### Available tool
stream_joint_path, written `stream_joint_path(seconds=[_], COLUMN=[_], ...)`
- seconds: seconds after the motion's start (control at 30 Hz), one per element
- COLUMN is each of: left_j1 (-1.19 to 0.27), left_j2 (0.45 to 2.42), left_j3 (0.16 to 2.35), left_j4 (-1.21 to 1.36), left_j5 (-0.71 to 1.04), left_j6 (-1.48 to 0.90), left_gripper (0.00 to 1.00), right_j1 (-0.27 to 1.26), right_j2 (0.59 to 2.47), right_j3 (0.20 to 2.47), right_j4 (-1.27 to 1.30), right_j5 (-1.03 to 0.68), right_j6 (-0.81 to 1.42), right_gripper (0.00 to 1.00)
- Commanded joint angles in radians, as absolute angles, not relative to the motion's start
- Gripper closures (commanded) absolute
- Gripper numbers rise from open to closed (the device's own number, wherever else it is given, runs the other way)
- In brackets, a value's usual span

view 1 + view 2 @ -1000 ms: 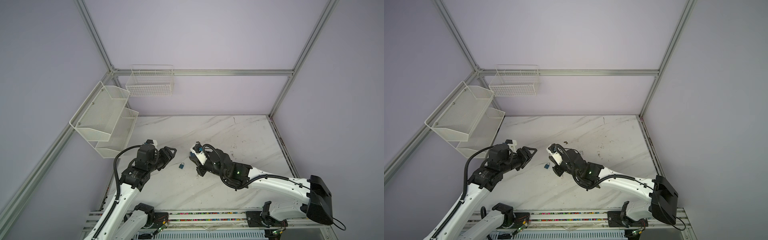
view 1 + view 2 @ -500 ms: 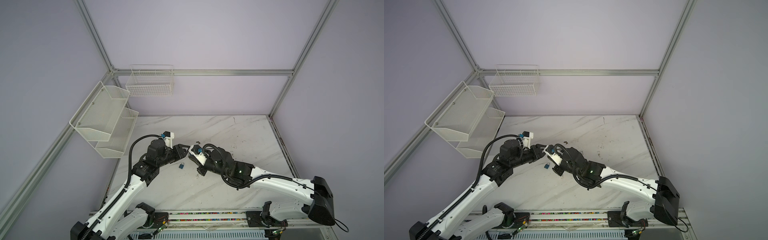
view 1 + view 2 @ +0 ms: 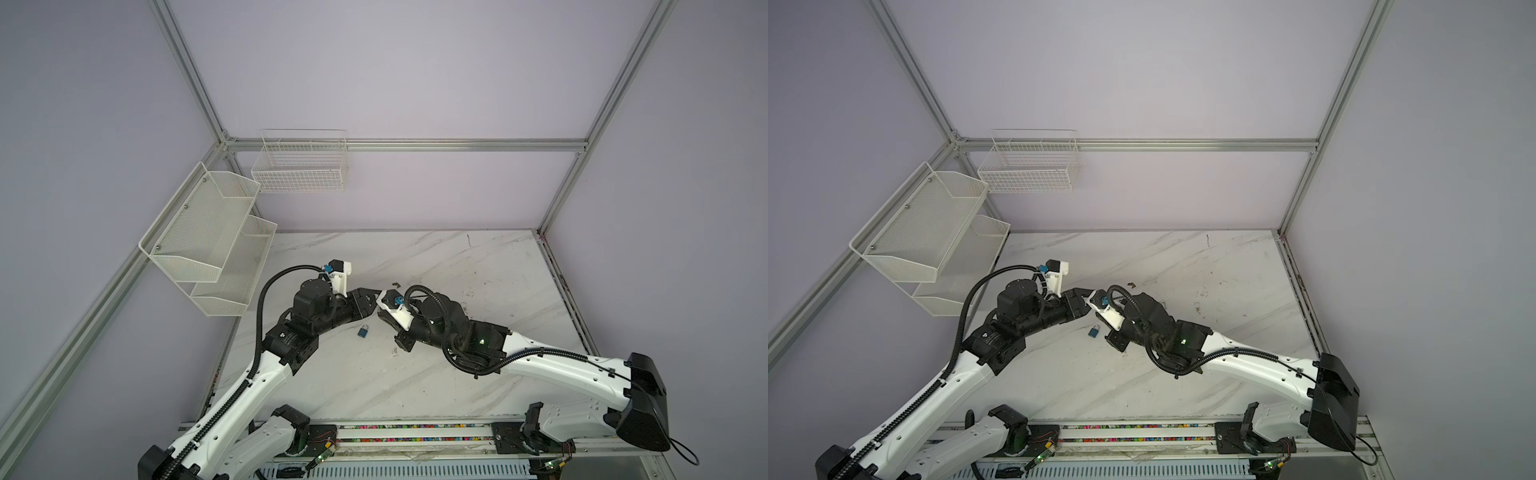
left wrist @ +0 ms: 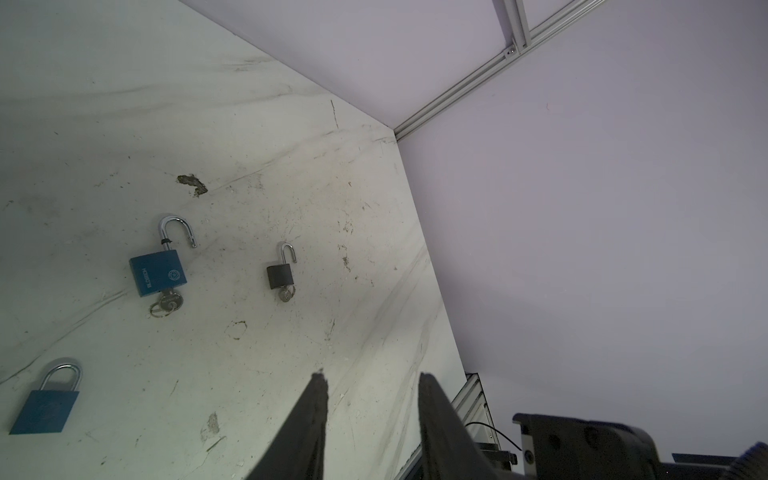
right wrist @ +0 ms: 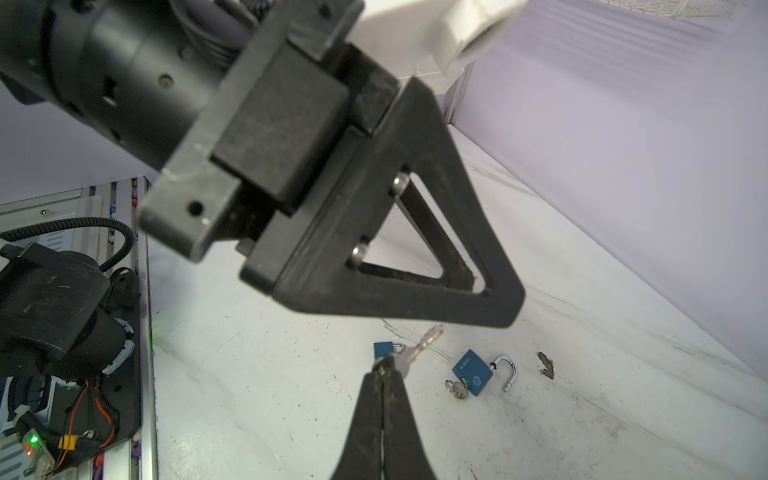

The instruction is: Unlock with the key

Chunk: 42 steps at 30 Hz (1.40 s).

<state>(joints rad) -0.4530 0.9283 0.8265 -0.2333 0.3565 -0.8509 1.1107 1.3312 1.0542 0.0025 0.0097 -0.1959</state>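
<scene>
A white marble table (image 3: 415,374) sits between pale purple walls. A silver key (image 5: 420,345) sticks out of the right gripper (image 5: 385,370), which is pinched tight on the key's head, well above the table. Close by lies a closed blue padlock (image 5: 383,348). Near it are an open blue padlock (image 4: 158,272) and a small black padlock (image 4: 279,277), each with a key in it. The left gripper (image 4: 370,379) hangs above, fingers apart, holding nothing. A mesh shelf (image 3: 199,232) and a wire basket (image 3: 299,174) hang on the walls.

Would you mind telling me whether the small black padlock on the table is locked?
No, the black padlock has one end of its shackle lifted clear of the body, with a key in its keyhole.
</scene>
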Motion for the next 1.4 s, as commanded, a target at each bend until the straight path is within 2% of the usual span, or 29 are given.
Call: stream_joint_path(seconds=[0.0, 0.27, 0.53, 1.03, 1.23, 1.37], left_j1=[-0.459, -0.458, -0.457, -0.457, -0.457, -0.457], left_j2=[0.907, 0.950, 0.977, 0.977, 0.974, 0.974], left_j3=[0.912, 0.950, 0.964, 0.979, 0.979, 0.980], left_j4=[-0.214, -0.267, -0.272, -0.335, -0.335, -0.335], left_j5=[0.351, 0.436, 0.460, 0.463, 0.458, 0.449], left_j6=[-0.825, -0.790, -0.785, -0.753, -0.752, -0.750], left_gripper=[0.63, 0.64, 0.77, 0.89, 0.99, 1.00], right_j1=[1.114, 1.114, 1.113, 1.108, 1.107, 1.106], right_j2=[1.307, 1.334, 1.339, 1.354, 1.356, 1.351], right_j3=[1.055, 1.085, 1.086, 1.106, 1.109, 1.107], right_j4=[-0.019, -0.021, -0.024, -0.036, -0.043, -0.043], right_j5=[0.002, 0.008, 0.026, 0.043, 0.049, 0.055], right_j6=[-0.221, -0.249, -0.265, -0.282, -0.287, -0.287], right_gripper=[1.00, 1.00, 1.00, 1.00, 1.00, 1.00])
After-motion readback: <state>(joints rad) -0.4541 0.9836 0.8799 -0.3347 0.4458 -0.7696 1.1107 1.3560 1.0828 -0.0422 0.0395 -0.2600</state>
